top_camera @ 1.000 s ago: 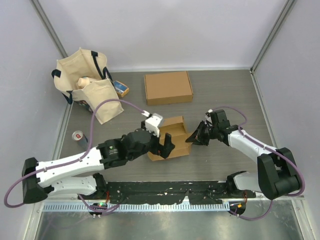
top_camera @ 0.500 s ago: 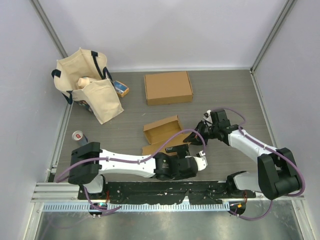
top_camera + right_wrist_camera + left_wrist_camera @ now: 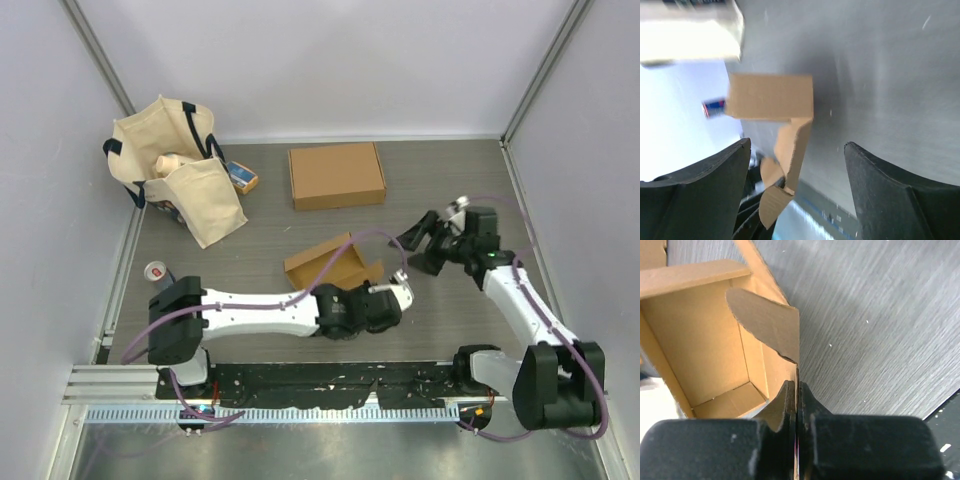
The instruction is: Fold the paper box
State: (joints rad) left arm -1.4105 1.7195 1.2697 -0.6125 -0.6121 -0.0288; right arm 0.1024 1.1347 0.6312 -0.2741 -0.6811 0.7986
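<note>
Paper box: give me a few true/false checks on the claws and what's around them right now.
1. The left claw is shut on an edge of the paper box. True.
2. The right claw grips the paper box. False: it is open and apart from the box.
3. A closed cardboard box lies flat farther back on the table. True.
4. The can sits inside the tote bag. False: it stands on the table, nearer the arms than the bag.
</note>
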